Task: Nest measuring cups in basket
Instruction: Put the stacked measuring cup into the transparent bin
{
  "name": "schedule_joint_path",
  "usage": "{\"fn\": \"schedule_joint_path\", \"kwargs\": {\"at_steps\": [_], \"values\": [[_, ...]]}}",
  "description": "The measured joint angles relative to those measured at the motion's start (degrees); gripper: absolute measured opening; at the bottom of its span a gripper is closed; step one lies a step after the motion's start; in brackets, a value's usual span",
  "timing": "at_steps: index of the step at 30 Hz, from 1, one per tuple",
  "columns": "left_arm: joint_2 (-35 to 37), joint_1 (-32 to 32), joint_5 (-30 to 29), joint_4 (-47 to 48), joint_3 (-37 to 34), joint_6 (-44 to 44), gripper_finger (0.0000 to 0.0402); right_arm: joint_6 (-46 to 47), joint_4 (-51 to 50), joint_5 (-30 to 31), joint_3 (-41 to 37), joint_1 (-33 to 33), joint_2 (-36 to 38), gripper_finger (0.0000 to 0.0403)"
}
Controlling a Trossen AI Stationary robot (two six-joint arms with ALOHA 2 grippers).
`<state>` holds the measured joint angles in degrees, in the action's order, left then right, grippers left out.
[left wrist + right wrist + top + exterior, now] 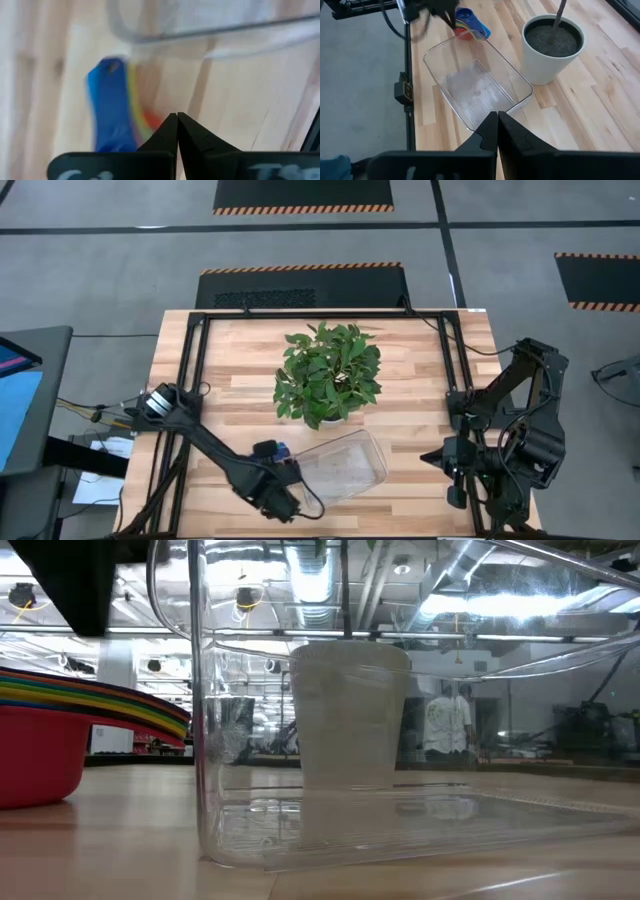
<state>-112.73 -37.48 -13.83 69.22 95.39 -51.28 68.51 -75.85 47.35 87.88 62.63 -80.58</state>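
The measuring cups [468,24] sit already nested in one rainbow stack on the bench [420,370], just outside the clear basket [345,465]. Light, rigid, slick plastic; I judge the fanned flat handles [112,107] the best hold. The left gripper [287,502] hovers nearby, closed and empty. The right gripper [497,131] waits, pinched shut, holding nothing.

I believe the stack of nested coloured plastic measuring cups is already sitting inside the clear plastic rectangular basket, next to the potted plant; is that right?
Not quite. The stack of nested coloured plastic measuring cups sits on the wooden table just outside the clear plastic rectangular basket, which holds nothing. The right wrist view shows this. The basket is indeed next to the potted plant.
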Motion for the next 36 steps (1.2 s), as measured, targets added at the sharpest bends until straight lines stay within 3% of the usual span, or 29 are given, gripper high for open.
{"fn": "schedule_joint_path", "kwargs": {"at_steps": [7, 13, 19, 26, 36], "values": [[5.18, -4.29, -0.5, 9.39, 0.31, -11.19, 0.0, -0.04, -0.09, 0.42, 0.01, -0.14, 0.0, 0.0027], [5.87, -8.43, -1.57, 5.89, 0.33, -20.18, 0.0, -0.1, -0.18, 0.42, 0.0, -0.13, 0.01, 0.0027], [4.13, -10.15, 1.4, 1.78, 0.28, -21.35, 0.0018, -2.01, -0.68, 0.4, 0.0, -0.13, 0.0, 0.0027], [3.87, -10.79, 1.38, 0.23, -0.96, -18.92, 0.0093, -3.04, -0.64, 0.44, 0.0, -0.13, 0.0, 0.0027], [3.89, -11.01, -0.34, 3.45, -1.37, -18.03, 0.0248, -3.69, -0.65, 0.46, 0.0, -0.13, 0.0, 0.0027]]}}
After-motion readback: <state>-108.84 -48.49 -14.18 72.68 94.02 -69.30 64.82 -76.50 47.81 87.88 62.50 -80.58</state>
